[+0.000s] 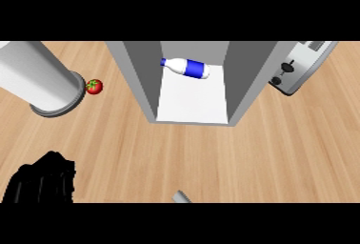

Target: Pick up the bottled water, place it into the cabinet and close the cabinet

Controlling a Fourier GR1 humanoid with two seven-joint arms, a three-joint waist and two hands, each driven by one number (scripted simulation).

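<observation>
Left hand (41, 180) low at lower-left edge, fingers curled.

— What does your body look like from up here?
— My left hand (41, 183) is matt black and blocky, with ridged fingers. A small grey sliver of a separate bar shows too.

the bottle (185, 67) is white with a blue band and blue cap, lying on its side, tilted slightly, cap end toward the upper left. it rests inside the cabinet (243, 76) on the white floor, near the back and against the left wall. the cabinet is grey, open at the front, standing on the wooden counter.
</observation>
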